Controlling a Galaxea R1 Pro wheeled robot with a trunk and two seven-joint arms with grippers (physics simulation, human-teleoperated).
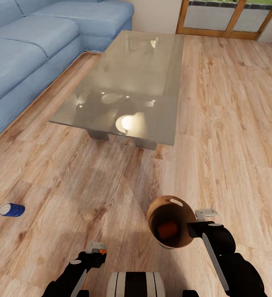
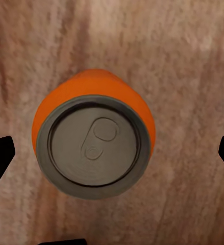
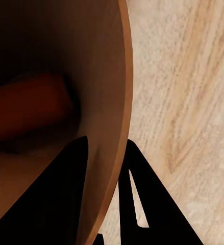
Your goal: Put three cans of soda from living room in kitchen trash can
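Orange soda can (image 2: 93, 133) stands upright on the wood floor (image 1: 218, 123) between the wide-open left hand (image 2: 112, 153) fingers; rigid, light, slick, best gripped mid-wall. Right hand (image 3: 106, 191) pinches the trash can (image 1: 171, 222) rim, one orange can (image 1: 167, 230) inside; the blue can (image 1: 12, 210) lies far left.

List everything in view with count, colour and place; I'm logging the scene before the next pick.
Orange cans: two; one standing on the floor between the left pincer's fingers, one lying inside the bin.
Blue can: one, lying on the floor at left.
Bin: one, copper-brown inside, rim gripped by the right pincer.
Glass table: one, ahead.
Sofa: one, blue, beside the table.
Glass doors: wood-framed, far wall.
Floor: light wood planks.
Left pincer: open around the can.
Right pincer: shut on the bin's rim.
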